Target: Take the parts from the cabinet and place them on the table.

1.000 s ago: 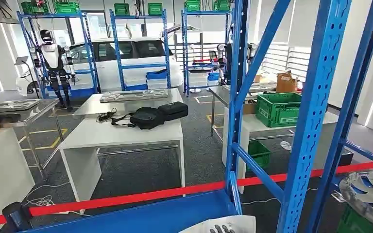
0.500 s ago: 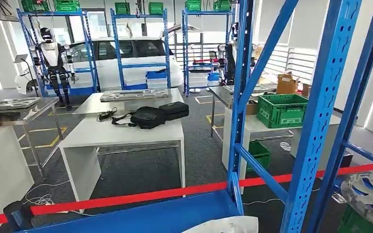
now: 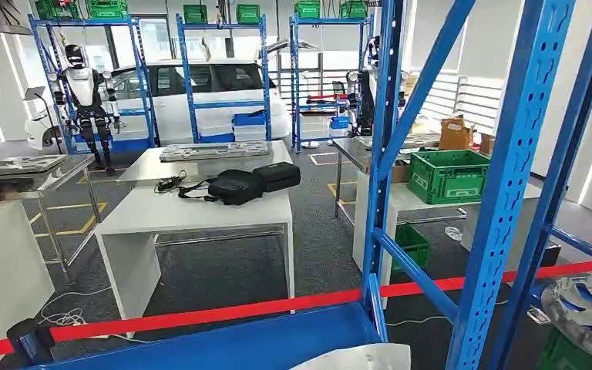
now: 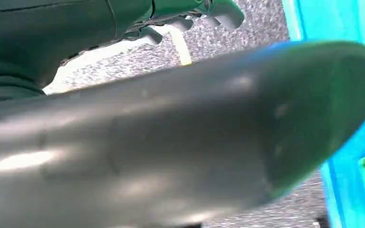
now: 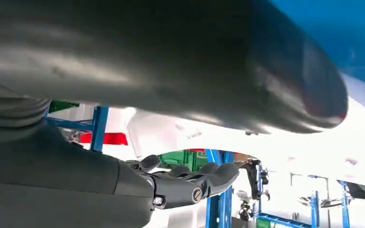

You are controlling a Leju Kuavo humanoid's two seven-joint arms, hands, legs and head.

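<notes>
White part is seen at the very bottom of the head view, centre-right, just past the front edge of the blue shelf. Only its upper rim is visible. Long axis seems to run roughly L-R across the robot's front, but too little is shown to be sure.

R hand, wrist view: fingers are lightly curled and set apart from the thumb, with a pale surface lying in the gap between them. That surface is prob. the part. Whether it is actually gripped cannot be told, since no contact is shown.

L hand, wrist view: the thumb is blurred and v. close to the lens, and the fingers are curled above carpet beside a blue rack edge. Nothing is seen held, but open or closed cannot be told.

Key relation: the table lies ahead and to the left, well apart from the part, beyond the red tape and the shelf. Black bags sit on its far-centre area, while the near half is bare. The rack post stands to the right.

Judged: the part is nearer the R hand, so the carry would be led from that side, and a leftward turn around the rack would be needed before set-down. Main risk is prob. a loose hold on a wide, thin piece.
</notes>
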